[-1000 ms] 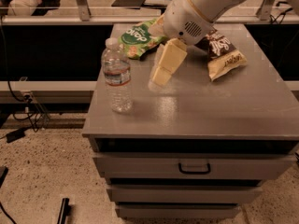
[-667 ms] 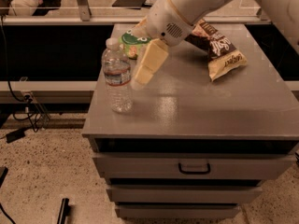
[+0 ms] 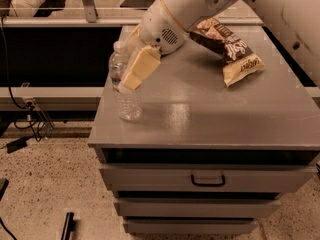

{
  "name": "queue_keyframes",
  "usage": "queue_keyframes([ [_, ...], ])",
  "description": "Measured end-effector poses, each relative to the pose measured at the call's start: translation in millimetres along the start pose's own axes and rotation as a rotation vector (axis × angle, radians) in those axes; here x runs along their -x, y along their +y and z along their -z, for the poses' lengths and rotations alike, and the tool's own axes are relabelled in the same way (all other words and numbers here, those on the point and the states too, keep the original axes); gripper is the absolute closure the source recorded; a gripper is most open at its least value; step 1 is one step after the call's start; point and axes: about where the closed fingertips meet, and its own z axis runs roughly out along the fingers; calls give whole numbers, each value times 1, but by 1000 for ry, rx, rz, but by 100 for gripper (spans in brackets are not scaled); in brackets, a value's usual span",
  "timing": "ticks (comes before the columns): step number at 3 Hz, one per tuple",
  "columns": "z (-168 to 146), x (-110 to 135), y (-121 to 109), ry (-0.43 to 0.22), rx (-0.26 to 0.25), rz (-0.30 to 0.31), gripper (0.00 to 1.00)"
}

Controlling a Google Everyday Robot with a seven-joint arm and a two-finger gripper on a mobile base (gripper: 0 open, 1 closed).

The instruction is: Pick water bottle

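The water bottle point(image 3: 128, 103) is a small clear ribbed bottle with a white cap. It stands upright near the front left corner of the grey cabinet top point(image 3: 210, 119). My gripper point(image 3: 134, 75) comes down from the upper right on a white arm point(image 3: 172, 14) and sits at the bottle's upper half, at label height. Its cream part overlaps the bottle's right side and hides part of the label. The bottle still rests on the cabinet top.
A dark brown and tan snack bag point(image 3: 244, 68) lies at the back right of the top. Drawers with a black handle point(image 3: 207, 180) are below. A rail and cables point(image 3: 30, 116) run along the floor to the left.
My gripper has moved left and forward across the top, from beside the snack bag to the bottle. The bottle has not moved.
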Motion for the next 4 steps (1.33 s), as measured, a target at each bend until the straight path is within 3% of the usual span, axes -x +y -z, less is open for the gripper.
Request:
queue_keyframes([
  [2, -10, 12, 10, -32, 80, 17, 75],
  [3, 23, 28, 13, -80, 81, 48, 100],
  [4, 55, 43, 18, -119, 46, 82, 100],
])
